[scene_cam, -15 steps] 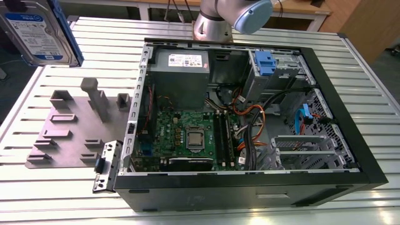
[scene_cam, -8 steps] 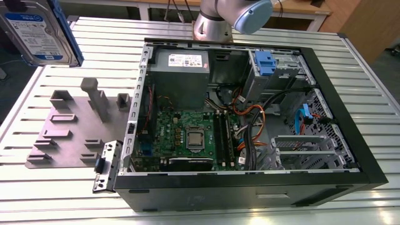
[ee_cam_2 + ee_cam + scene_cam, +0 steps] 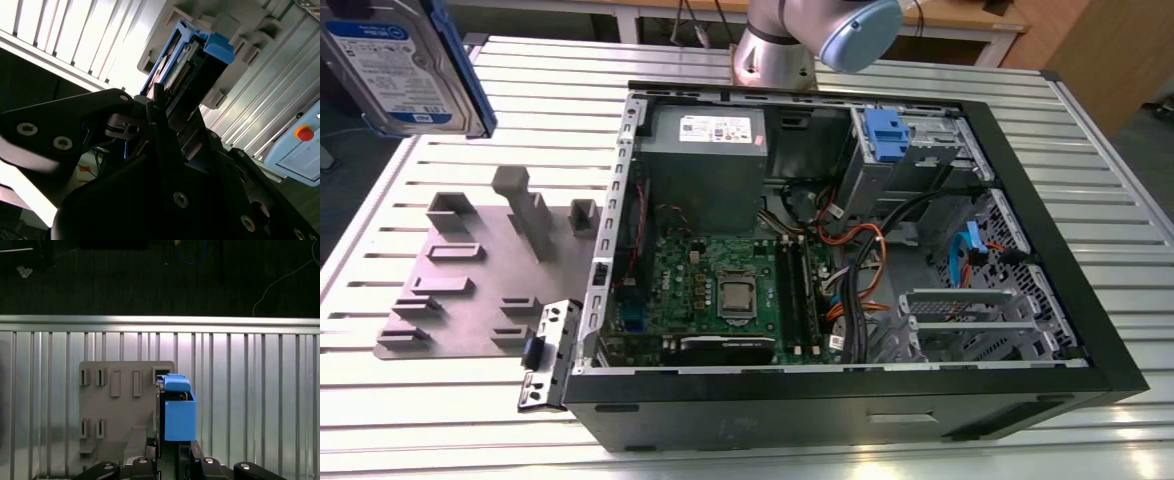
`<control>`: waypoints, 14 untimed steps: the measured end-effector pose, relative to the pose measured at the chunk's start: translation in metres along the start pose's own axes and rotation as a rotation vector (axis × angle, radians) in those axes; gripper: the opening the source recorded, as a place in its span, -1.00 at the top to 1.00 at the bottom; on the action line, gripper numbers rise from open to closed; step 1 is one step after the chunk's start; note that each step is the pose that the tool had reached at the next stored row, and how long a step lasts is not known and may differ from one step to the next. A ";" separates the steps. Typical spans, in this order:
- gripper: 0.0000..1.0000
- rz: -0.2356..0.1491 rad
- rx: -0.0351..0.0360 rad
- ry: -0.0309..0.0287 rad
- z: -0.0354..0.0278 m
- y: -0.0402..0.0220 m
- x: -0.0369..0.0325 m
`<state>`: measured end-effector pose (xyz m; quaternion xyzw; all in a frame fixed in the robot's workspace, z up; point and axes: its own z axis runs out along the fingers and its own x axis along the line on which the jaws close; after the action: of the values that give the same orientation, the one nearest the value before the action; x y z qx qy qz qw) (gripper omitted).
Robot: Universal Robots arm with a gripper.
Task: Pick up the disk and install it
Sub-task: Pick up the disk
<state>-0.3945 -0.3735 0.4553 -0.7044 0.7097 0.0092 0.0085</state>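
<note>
The disk (image 3: 403, 62) is up in the air at the exterior view's far left, lifted off the slatted table (image 3: 427, 420) and well apart from the open computer case (image 3: 1067, 300), with the grey holder plate (image 3: 480, 270) lying between them. In the first wrist view the gripper (image 3: 172, 452) is clamped on the disk, a finger on each side and the blue frame jutting out over the plate. In the second wrist view a dark finger (image 3: 159, 107) presses against the drive, seen edge-on.
</note>
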 end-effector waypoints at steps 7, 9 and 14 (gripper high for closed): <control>0.31 0.000 0.0000 0.0000 -0.0099 0.0000 -0.0003; 0.31 0.000 0.0000 0.0000 -0.0127 0.0000 -0.0003; 0.31 0.000 0.0001 -0.0001 -0.0140 0.0000 -0.0004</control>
<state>-0.3945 -0.3734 0.4693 -0.7044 0.7097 0.0092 0.0085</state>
